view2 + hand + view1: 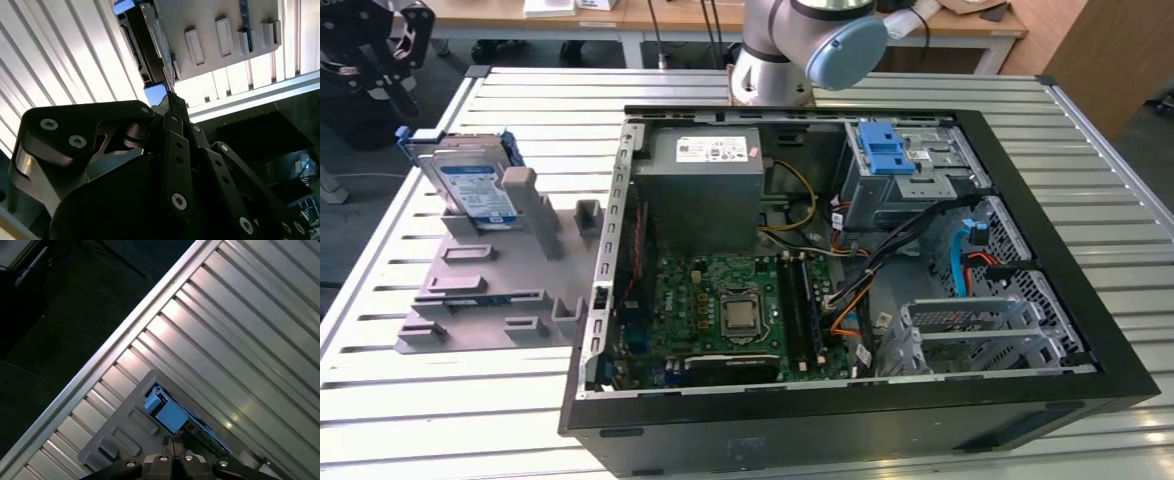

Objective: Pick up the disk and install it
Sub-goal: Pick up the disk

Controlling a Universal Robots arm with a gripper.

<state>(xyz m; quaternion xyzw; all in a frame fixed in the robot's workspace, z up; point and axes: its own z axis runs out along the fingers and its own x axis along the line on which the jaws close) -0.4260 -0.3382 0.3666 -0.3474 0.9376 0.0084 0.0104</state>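
The gripper point(172, 100) hovers empty with fingertips pressed together, so a clean pick likely calls for opening wide and centring squarely over the disk point(470, 185), which stands upright in the grey holder point(467, 300).

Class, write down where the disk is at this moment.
In the exterior view the disk stands upright in the grey fixture plate at the exterior view's left, just outside the open computer case.

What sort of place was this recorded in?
Probably a robotics lab set up for computer assembly: an open computer case lies on a slatted metal table, a grey fixture plate holds the disk, and a robot arm stands by the case.
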